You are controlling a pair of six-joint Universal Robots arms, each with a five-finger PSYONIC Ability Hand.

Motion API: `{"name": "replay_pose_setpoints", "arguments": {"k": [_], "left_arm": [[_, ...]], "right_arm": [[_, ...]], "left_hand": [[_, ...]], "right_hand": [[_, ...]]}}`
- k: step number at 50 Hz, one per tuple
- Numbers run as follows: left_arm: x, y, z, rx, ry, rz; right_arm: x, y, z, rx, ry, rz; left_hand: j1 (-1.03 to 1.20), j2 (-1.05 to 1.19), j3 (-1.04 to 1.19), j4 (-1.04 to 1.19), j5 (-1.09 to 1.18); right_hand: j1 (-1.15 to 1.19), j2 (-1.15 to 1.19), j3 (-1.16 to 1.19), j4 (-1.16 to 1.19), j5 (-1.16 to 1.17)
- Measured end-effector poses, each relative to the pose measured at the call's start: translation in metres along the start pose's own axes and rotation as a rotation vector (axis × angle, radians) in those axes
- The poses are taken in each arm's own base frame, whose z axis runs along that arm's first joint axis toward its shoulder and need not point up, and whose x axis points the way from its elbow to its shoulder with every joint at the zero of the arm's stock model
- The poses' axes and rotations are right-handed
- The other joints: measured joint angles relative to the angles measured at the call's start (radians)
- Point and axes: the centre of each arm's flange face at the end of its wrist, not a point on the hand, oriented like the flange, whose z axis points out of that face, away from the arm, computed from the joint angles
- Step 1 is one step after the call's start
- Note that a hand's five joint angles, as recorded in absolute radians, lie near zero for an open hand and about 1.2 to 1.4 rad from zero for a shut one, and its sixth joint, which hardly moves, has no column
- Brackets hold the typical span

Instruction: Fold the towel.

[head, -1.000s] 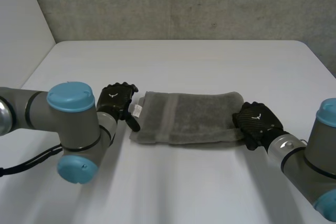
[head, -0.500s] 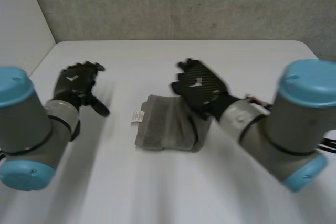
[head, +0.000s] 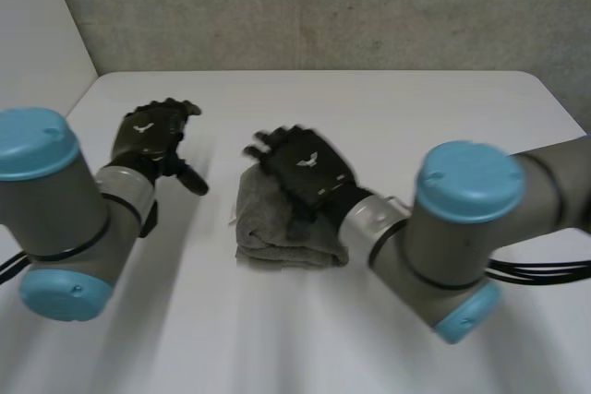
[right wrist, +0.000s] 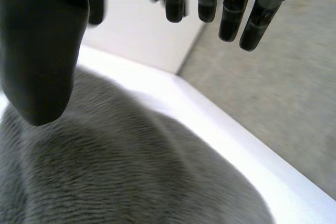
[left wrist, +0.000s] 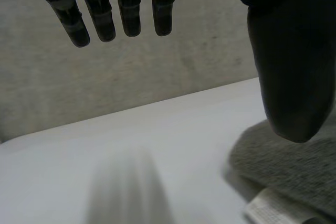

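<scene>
The risk lay with the fold itself. The left robot hand [head: 152, 131] was clear of the towel [head: 270, 232], so nothing pinned the towel's left edge by the white label [left wrist: 273, 211]. If the right robot hand [head: 305, 168] dragged sideways on coming away, the thick, springy layers would likely slide or flop open. The bundle looked lumpy rather than square. A finger catching the pile could also lift the top layer.

The left robot hand hung above the bare counter [head: 416, 108] just beside the towel, fingers [left wrist: 100, 19] straight and spread, thumb apart, holding nothing. The towel lay doubled over in a grey bundle near the middle of the counter. The right robot hand reached across over its top, palm down, fingers [right wrist: 231, 14] straight and thumb wide, gripping nothing. Whether the palm actually pressed on the cloth I could not tell.
</scene>
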Motion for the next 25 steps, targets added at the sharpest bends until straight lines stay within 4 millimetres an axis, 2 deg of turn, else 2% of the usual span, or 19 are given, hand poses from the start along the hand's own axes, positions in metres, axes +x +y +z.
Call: {"name": "replay_pose_setpoints", "arguments": {"k": [3,4,8,11,14,18,25], "left_arm": [[0.014,0.004,0.002,-0.004,0.039,0.003],[0.022,0.007,0.002,-0.011,0.062,0.004],[0.036,0.014,0.001,-0.025,0.106,0.007],[0.055,0.031,-0.003,-0.067,0.171,0.017],[0.061,0.042,-0.005,-0.098,0.193,0.027],[0.063,0.060,-0.006,-0.145,0.204,0.041],[0.059,0.085,-0.002,-0.207,0.193,0.066]], "right_arm": [[0.016,-0.007,-0.010,0.002,0.056,0.083],[0.026,-0.007,-0.015,-0.006,0.091,0.150],[0.043,0.000,-0.021,-0.036,0.141,0.269],[0.058,0.023,-0.019,-0.110,0.183,0.381],[0.063,0.040,-0.013,-0.159,0.195,0.415],[0.066,0.067,-0.003,-0.238,0.200,0.441],[0.064,0.092,0.005,-0.325,0.193,0.425]], "left_hand": [[0.000,0.000,0.000,0.000,0.000],[0.000,0.000,0.000,0.000,0.000],[0.000,0.000,0.000,0.000,0.000],[0.000,-0.001,0.000,0.000,0.000],[0.000,-0.001,0.000,0.000,0.000],[0.000,-0.001,0.000,0.000,0.000],[0.000,-0.001,0.000,0.000,0.000]], "right_hand": [[-0.001,0.000,0.000,0.000,0.000],[-0.004,0.000,0.000,0.000,0.000],[-0.004,0.000,0.000,0.000,0.000],[-0.004,0.000,0.000,0.000,0.000],[-0.004,0.000,0.000,0.000,0.000],[-0.004,0.000,0.000,0.000,0.000],[-0.020,0.000,0.000,0.000,0.000]]}}
